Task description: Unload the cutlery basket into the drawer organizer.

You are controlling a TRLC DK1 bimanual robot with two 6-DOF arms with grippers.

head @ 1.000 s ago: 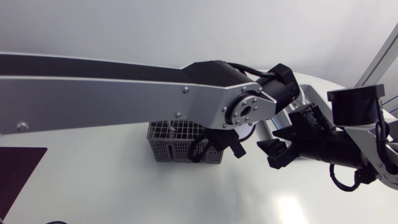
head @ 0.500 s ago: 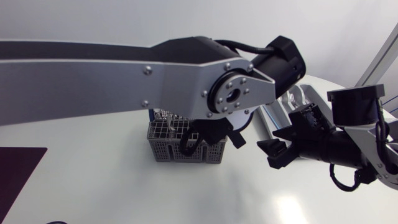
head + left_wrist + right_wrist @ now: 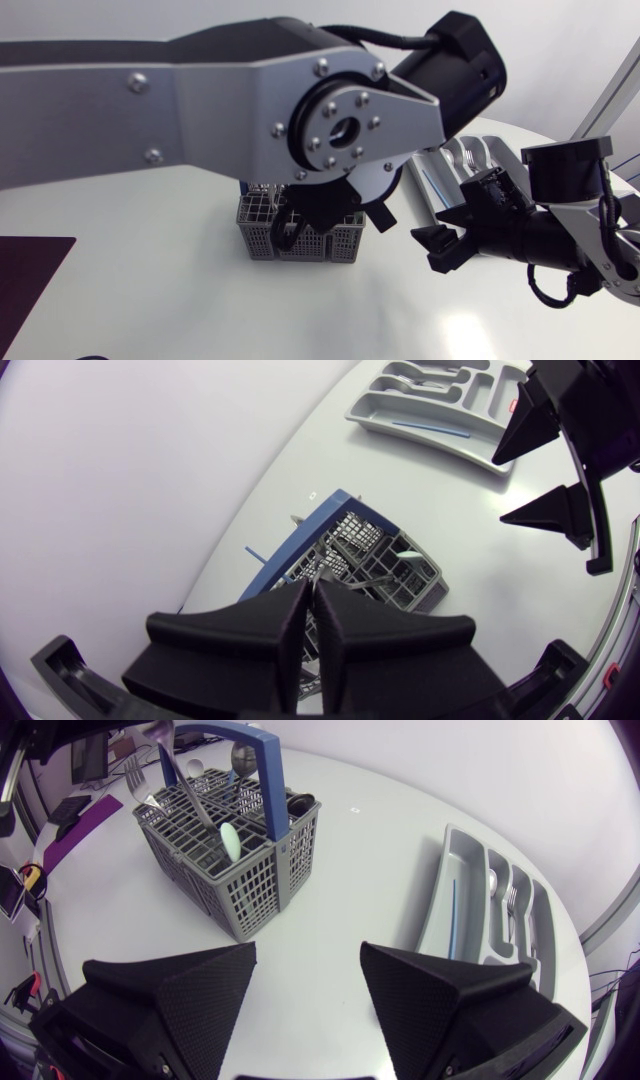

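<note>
1. The grey slotted plastic cutlery basket with a blue handle (image 3: pixel 258 238) sits lower centre of the frame, with several pieces standing in it.
2. The pale grey compartmented drawer organizer (image 3: pixel 428 185), right of centre, holds a few forks. I judge most of the unloading remains.
3. My left gripper (image 3: pixel 311 588) hangs over the basket, fingers nearly together. I cannot tell if it has hold of anything.
4. My right gripper (image 3: pixel 308 955) gapes wide, empty.

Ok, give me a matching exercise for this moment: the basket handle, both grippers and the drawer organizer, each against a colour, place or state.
Column 1:
1 basket handle
2 right gripper
3 drawer organizer
4 left gripper

Column 2:
a holds forks
b blue
c above the cutlery basket
d open, over bare table

Pairs: 1-b; 2-d; 3-a; 4-c
</note>
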